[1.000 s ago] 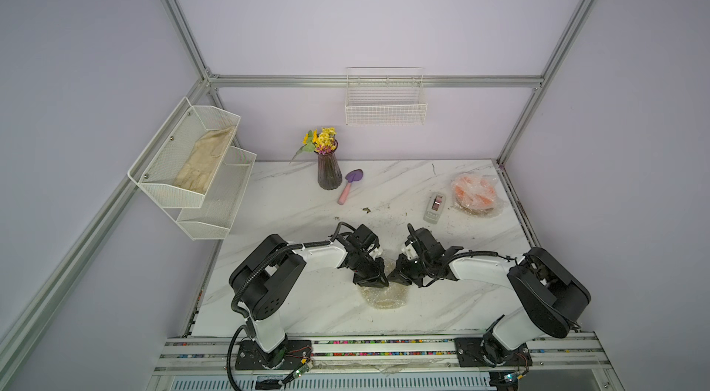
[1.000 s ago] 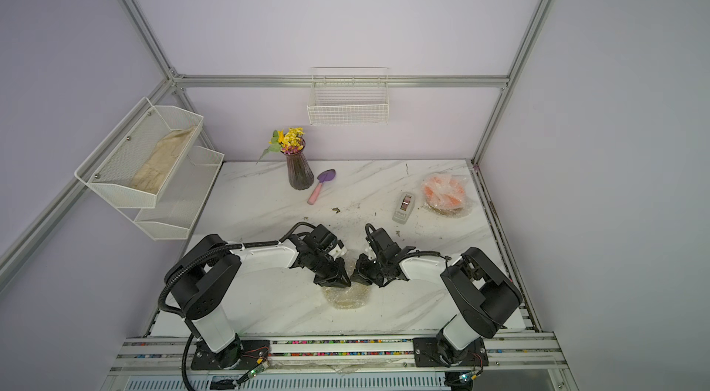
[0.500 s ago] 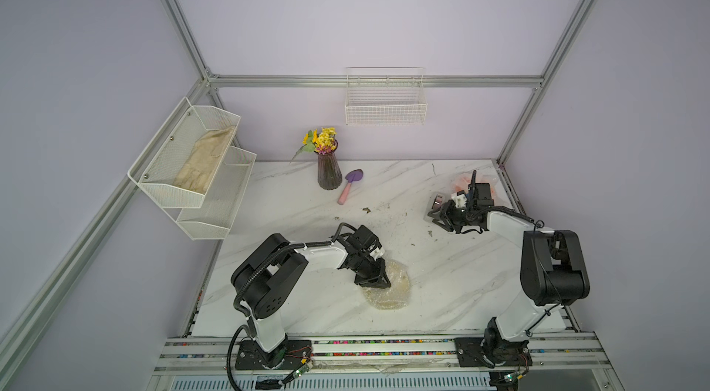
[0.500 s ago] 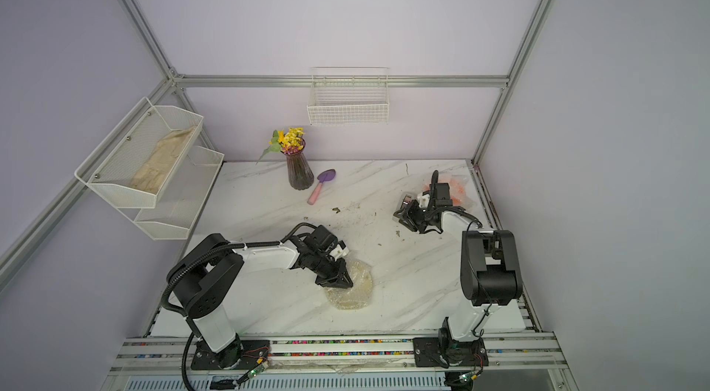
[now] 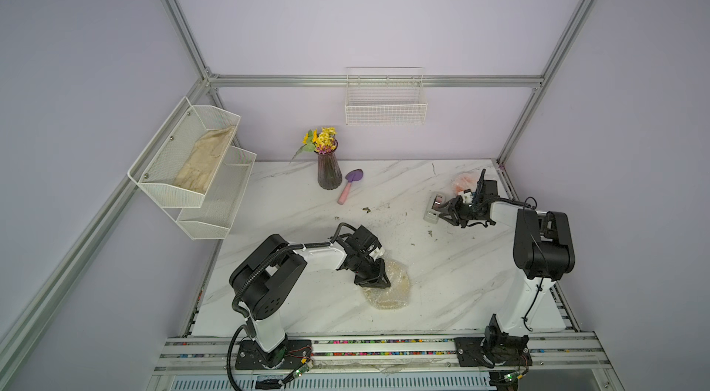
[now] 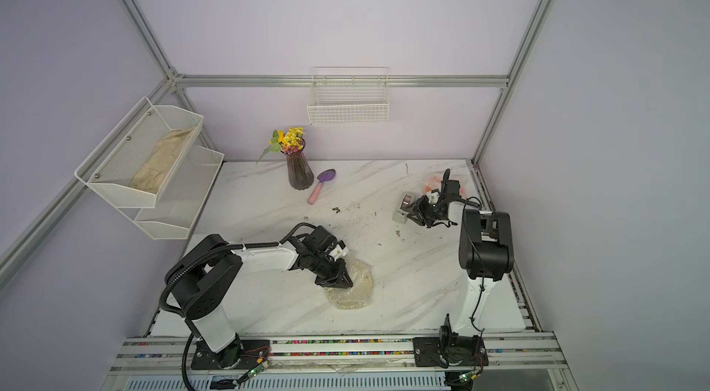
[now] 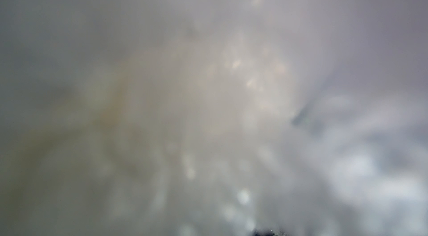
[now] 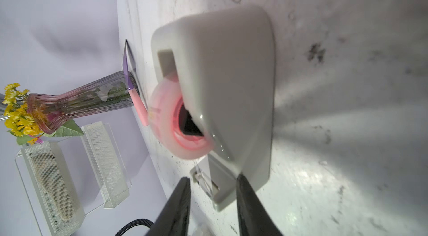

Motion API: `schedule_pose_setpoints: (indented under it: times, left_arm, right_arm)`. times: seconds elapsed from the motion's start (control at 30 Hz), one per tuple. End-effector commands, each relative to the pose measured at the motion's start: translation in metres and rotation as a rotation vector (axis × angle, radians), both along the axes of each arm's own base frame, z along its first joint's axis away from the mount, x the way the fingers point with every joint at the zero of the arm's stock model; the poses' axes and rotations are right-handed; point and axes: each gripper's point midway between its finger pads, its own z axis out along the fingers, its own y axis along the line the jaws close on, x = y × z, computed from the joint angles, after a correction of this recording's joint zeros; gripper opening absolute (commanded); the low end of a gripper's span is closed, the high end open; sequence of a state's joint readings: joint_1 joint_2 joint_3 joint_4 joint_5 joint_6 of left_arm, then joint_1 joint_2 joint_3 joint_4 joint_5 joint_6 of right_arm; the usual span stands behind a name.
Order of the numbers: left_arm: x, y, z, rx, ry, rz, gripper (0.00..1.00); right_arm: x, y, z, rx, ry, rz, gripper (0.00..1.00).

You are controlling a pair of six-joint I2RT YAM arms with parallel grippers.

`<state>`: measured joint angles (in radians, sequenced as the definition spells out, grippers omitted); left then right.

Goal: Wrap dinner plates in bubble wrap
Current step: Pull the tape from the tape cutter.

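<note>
Wore black housings at the joints and smooth white shells between, on left arm [image 5: 320, 254] and right arm [image 5: 501, 212] alike. Ended in black jaws, left gripper [image 5: 378, 282] and right gripper [image 5: 445, 212], with tapered matte fingers [image 8: 178, 209]. Trailed a ribbed black hose [image 5: 315, 244] behind the left gripper, a thin black cable [image 5: 532, 308] well behind the right, plus a small white block [image 5: 378, 252] just behind the left gripper.

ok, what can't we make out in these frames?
- Left wrist view: all blur, too close to the bubble wrap; nothing readable.
- Left gripper, both top views: jaws hidden under its own body; grip unclear.
- Orange plate, both top views: partly behind the right arm.
</note>
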<state>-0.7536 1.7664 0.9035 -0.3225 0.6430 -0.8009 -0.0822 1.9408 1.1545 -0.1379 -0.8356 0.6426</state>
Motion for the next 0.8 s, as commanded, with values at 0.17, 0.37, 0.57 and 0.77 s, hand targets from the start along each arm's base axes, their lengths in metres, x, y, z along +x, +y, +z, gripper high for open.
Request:
schedule_pose_setpoints:
  times: [0.17, 0.37, 0.57, 0.77]
  left_arm:
    - [-0.031, 0.046, -0.046, 0.242, 0.086, 0.005, 0.18]
    - [-0.032, 0.046, -0.046, 0.24, 0.088, 0.004, 0.18]
    - [-0.033, 0.046, -0.047, 0.241, 0.093, 0.003, 0.18]
    - [-0.035, 0.047, -0.048, 0.244, 0.1, 0.005, 0.18]
  right_arm:
    - [0.015, -0.005, 0.022, 0.011, -0.102, -0.031, 0.38]
    - [0.017, -0.003, 0.013, 0.045, -0.087, -0.048, 0.36]
    - [0.008, -0.001, -0.014, 0.069, -0.012, -0.052, 0.34]
    - [-0.015, -0.004, -0.034, -0.021, 0.089, -0.023, 0.34]
